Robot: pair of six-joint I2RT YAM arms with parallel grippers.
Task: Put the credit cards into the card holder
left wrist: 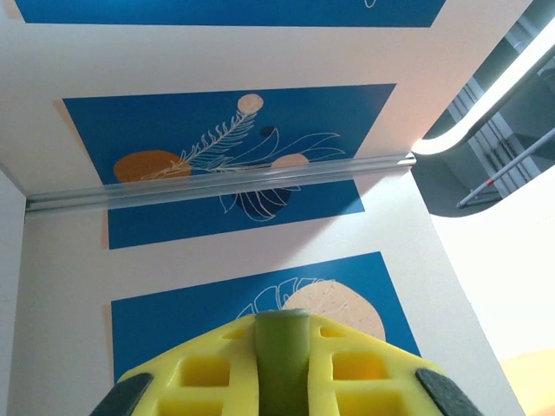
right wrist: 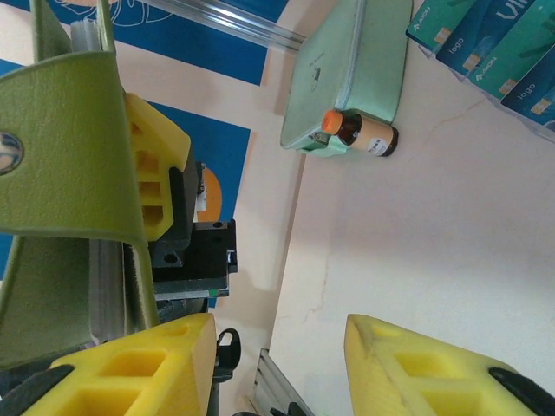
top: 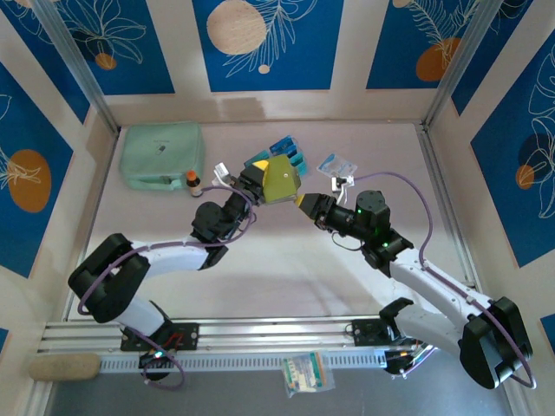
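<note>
The card holder (top: 283,178), an olive-green wallet, hangs above the table's middle with my left gripper (top: 263,176) shut on it. In the left wrist view its green edge (left wrist: 279,368) is squeezed between the yellow fingers of the left gripper (left wrist: 281,329). My right gripper (top: 305,201) stands open just right of the wallet, nothing between its fingers. The right wrist view has the card holder (right wrist: 69,147) at the left, beside the open right gripper (right wrist: 277,364). Several teal and blue credit cards (top: 286,153) sit just behind the wallet, and the credit cards (right wrist: 494,43) also appear at that view's top right.
A mint-green zip pouch (top: 162,154) lies at the back left with a small brown bottle (top: 192,182) beside it. A white-and-blue packet (top: 336,165) lies right of the cards. Patterned walls enclose the table on three sides.
</note>
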